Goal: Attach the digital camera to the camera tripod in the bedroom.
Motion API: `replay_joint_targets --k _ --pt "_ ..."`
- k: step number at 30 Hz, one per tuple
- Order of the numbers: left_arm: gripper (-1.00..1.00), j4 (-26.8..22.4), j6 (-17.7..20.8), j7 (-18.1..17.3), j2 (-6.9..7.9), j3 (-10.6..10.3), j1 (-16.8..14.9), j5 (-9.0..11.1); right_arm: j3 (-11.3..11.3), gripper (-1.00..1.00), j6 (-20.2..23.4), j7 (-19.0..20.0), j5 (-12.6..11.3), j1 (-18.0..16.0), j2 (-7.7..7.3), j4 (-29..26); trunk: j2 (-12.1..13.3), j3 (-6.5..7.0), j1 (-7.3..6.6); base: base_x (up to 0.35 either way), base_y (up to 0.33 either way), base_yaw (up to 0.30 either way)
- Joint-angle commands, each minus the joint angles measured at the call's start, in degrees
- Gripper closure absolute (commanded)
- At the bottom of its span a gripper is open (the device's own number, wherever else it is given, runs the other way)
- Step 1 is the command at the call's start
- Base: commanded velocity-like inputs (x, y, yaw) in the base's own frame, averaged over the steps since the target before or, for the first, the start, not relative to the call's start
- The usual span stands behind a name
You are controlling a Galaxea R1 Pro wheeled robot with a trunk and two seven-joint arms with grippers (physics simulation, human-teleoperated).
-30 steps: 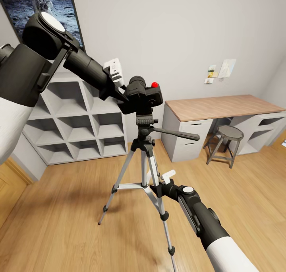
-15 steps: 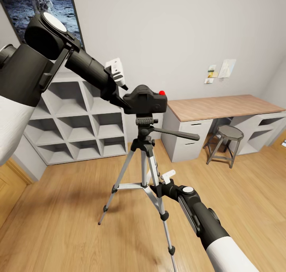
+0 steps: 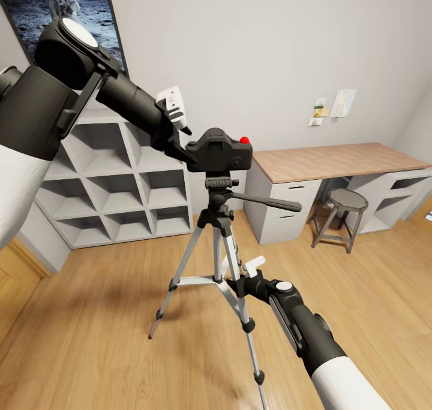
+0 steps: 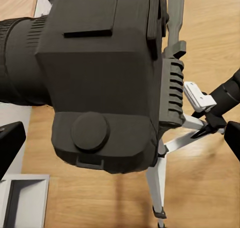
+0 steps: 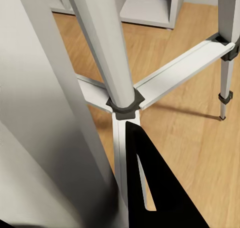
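The black digital camera (image 3: 219, 152) with its red button sits level on the black head of the camera tripod (image 3: 219, 242), which stands on the wood floor. My left gripper (image 3: 182, 148) is at the camera's left side, open. In the left wrist view the camera (image 4: 105, 78) lies between the fingertips (image 4: 10, 143), which stand clear of its body. My right gripper (image 3: 239, 285) is low down, shut on a silver tripod leg (image 5: 100, 53). One black finger (image 5: 142, 188) shows beside that leg. The pan handle (image 3: 270, 203) points right.
White cube shelves (image 3: 114, 188) stand against the wall behind the tripod on the left. A wood-topped desk (image 3: 336, 161) with drawers and a round stool (image 3: 347, 203) are at the right. A space poster (image 3: 66, 8) hangs top left. Open plank floor (image 3: 108, 338) lies in front.
The camera swung from a tilted pose to level and settled on the tripod head. My left gripper let it go and drew back slightly. The right arm stayed still.
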Motion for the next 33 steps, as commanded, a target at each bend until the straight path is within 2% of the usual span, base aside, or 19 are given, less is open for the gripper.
replay_joint_targets --k 1,3,6,9,10,11,14,16,19,21,22,23,25,27,29,30,31,32,33 --pt "-1.00 0.0 0.6 -0.5 0.10 0.0 -0.1 -0.5 -0.1 1.00 0.2 0.4 0.2 -0.1 0.04 -0.1 -0.1 -0.10 0.02 0.000 0.000 0.000" --pt "-1.00 0.8 0.6 -0.5 0.41 0.8 -0.1 -0.3 -0.1 1.00 0.2 0.4 0.2 -0.1 0.04 -0.1 -0.1 -0.10 0.02 0.000 0.000 0.000" --pt "-1.00 3.8 0.5 -0.5 1.37 5.5 -0.1 0.4 -0.1 1.00 0.2 0.4 0.2 -0.1 0.04 -0.1 -0.1 -0.10 0.02 0.000 0.000 0.000" --pt "-1.00 9.4 0.3 -0.3 1.98 14.3 0.1 3.0 -0.1 1.00 0.2 0.4 0.2 -0.1 0.04 -0.1 -0.1 -0.10 0.02 0.000 0.000 0.000" --pt "-1.00 10.4 0.2 -0.3 2.08 15.6 0.1 3.5 -0.1 1.00 0.2 0.4 0.2 -0.1 0.04 -0.1 -0.1 -0.10 0.02 0.000 0.000 0.000" --pt "-1.00 13.7 0.1 -0.1 2.60 19.0 0.4 4.7 -0.1 1.00 0.2 0.4 0.2 -0.1 0.04 -0.1 -0.1 -0.10 0.02 0.000 0.000 0.000" --pt "-1.00 18.4 -0.1 0.0 3.96 21.5 1.7 5.8 -0.1 1.00 0.2 0.4 0.2 -0.1 0.04 -0.1 -0.1 -0.10 0.02 0.000 0.000 0.000" --pt "-1.00 24.4 0.0 0.0 5.69 22.8 3.8 6.4 -0.1 1.00 0.2 0.4 0.2 -0.1 0.04 -0.1 -0.1 -0.10 0.02 0.000 0.000 0.000" --pt "-1.00 36.7 0.2 -0.1 7.73 24.2 6.8 7.8 -0.1 1.00 0.2 0.4 0.2 -0.1 0.04 -0.1 -0.1 -0.10 0.02 0.000 0.000 0.000" --pt "-1.00 49.9 0.0 0.8 8.47 24.9 8.0 8.9 -0.1 1.00 0.2 0.4 0.2 -0.1 0.04 -0.1 -0.1 -0.10 0.02 0.000 0.000 0.000" --pt "-1.00 56.2 -0.5 2.5 8.62 25.0 8.4 9.2 -0.1 1.00 0.2 0.4 0.2 -0.1 0.04 -0.1 -0.1 -0.10 0.02 0.000 0.000 0.000" --pt "-1.00 58.8 -1.0 4.0 8.69 25.1 8.6 9.3 -0.1 1.00 0.2 0.4 0.2 -0.1 0.04 -0.1 -0.1 -0.10 0.02 0.000 0.000 0.000" --pt "-1.00 64.8 -4.2 12.8 8.86 25.2 9.9 9.8 -0.1 1.00 0.2 0.4 0.2 -0.1 0.04 -0.1 -0.1 -0.10 0.02 0.000 0.000 0.000" --pt "-1.00 67.3 -8.3 22.6 8.75 25.3 14.0 10.4 -0.1 1.00 0.2 0.4 0.2 -0.1 0.04 -0.1 -0.1 -0.10 0.02 0.000 0.000 0.000" --pt "-1.00 68.1 -11.0 27.5 8.37 25.5 18.2 11.4 -0.1 1.00 0.2 0.4 0.2 -0.1 0.04 -0.1 -0.1 -0.10 0.02 0.000 0.000 0.000" --pt "-1.00 68.4 -12.6 29.7 8.10 25.6 21.2 12.7 -0.1 1.00 0.2 0.4 0.2 -0.1 0.04 0.0 -0.1 -0.10 0.02 0.000 0.000 0.000" --pt "-1.00 68.7 -14.8 32.3 7.84 25.7 26.0 16.3 -0.1 1.00 0.2 0.4 0.2 -0.1 0.04 0.0 -0.1 -0.10 0.02 0.000 0.000 0.000" --pt "-1.00 68.7 -15.4 33.1 7.79 25.7 27.7 17.9 -0.1 1.00 0.2 0.4 0.2 -0.1 0.04 0.0 -0.1 -0.10 0.02 0.000 0.000 0.000" --pt "-1.00 68.8 -16.7 34.6 7.71 25.7 30.9 21.9 -0.1 1.00 0.2 0.4 0.2 -0.1 0.04 0.0 -0.1 -0.10 0.02 0.000 0.000 0.000"
